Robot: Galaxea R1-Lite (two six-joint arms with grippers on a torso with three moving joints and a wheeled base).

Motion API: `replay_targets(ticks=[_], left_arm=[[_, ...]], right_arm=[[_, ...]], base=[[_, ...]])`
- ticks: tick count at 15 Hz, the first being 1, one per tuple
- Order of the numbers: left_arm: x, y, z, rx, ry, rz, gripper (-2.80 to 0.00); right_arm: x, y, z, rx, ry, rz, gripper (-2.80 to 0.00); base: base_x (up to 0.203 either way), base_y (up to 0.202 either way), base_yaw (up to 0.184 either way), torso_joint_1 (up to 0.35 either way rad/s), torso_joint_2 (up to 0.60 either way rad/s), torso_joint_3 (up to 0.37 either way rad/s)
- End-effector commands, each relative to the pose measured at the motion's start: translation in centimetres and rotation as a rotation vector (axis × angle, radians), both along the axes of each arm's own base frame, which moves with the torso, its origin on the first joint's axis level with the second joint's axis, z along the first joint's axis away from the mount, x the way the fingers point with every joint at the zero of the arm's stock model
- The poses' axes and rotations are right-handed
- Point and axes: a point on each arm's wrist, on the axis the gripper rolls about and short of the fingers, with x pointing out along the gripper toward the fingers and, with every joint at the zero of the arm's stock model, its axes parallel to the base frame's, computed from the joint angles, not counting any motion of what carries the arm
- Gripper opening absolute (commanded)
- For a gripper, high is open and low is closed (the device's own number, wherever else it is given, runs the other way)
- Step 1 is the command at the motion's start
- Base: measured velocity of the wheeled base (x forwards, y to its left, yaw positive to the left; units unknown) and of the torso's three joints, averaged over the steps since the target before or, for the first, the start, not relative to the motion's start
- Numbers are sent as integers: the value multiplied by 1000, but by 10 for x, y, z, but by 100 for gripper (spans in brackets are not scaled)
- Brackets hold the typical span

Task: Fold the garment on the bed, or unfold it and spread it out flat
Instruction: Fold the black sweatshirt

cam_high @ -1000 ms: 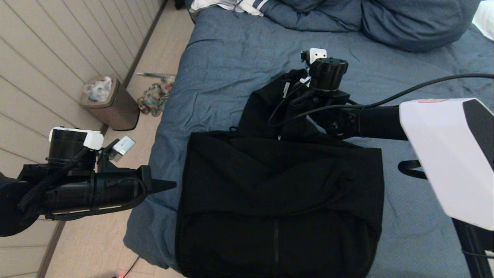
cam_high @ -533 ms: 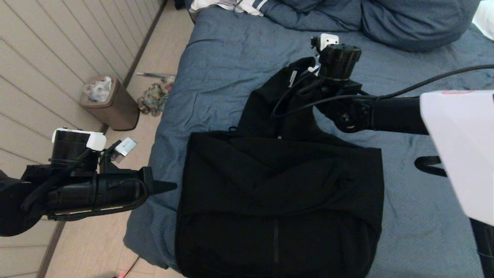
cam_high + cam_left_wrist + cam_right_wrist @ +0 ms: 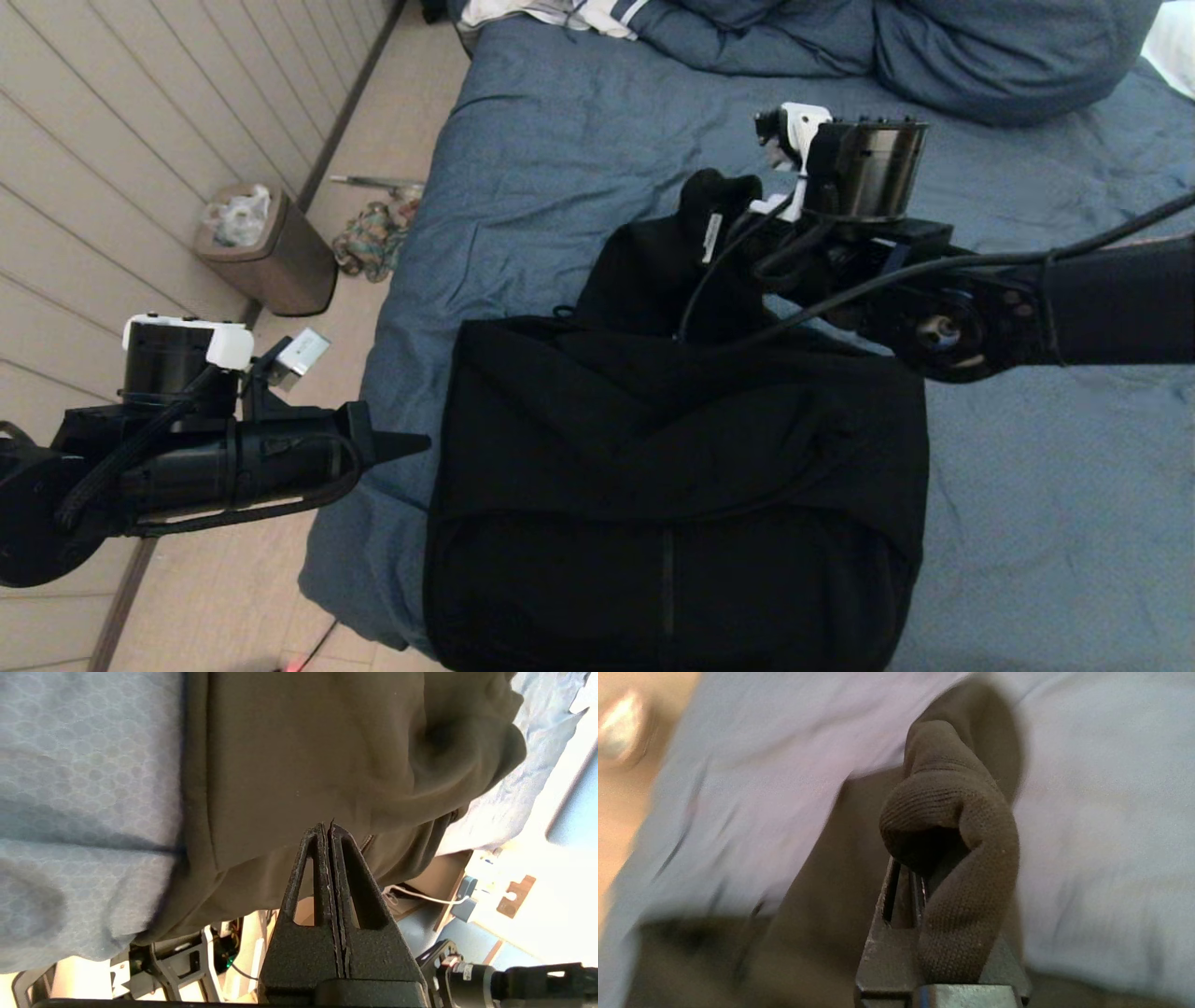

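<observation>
- A large bed with a wrinkled blue cover fills the scene.
- A black hooded sweatshirt lies folded near the bed's near edge; its thick, soft fabric looks floppy and likely to sag when lifted.
- The right claw, farther back, is clenched on a bunched fold of the hood, a sound place to hold.
- The left claw, clenched empty, hovers at the sweatshirt's left.

We see open duvet on the bed beyond and to the right of the garment. Our right gripper, pinching the raised hood, and its arm bar the way above it. Our left gripper, closed, hangs just beside the garment's left edge.
</observation>
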Motion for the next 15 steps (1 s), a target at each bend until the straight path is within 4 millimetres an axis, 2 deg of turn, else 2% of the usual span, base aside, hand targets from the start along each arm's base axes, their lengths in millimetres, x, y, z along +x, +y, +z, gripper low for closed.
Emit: replay_targets(ticks=[1,4,6,9,13,15], left_arm=[[0,-1,-1,-4,7,-6,-280],[4,-6,-10,2,41,-19,-280],[2,-7,-9,0,37,-23,-280],[-1,-8,-7,-1,33,-29,-280],[-4,-14,-9,1,40,-51,-280],[-4,-14,-9,1,40,-51,-280]], right_arm=[[-35,-6,7,-1,1,67,-280],[-66,-15,-15,-45,82,249,-280],[-73,-20,-32,-87,133,296,-280],[-81,-25,-71,-183,236,313,-280],[-72,-17,-135,-268,421,391,-280],[-65,-11,-155,-280,436,408,-280]], base=[[0,0,0,0,0,0],[0,0,0,0,0,0],[0,0,0,0,0,0],[0,0,0,0,0,0],[0,0,0,0,0,0],[0,0,0,0,0,0]])
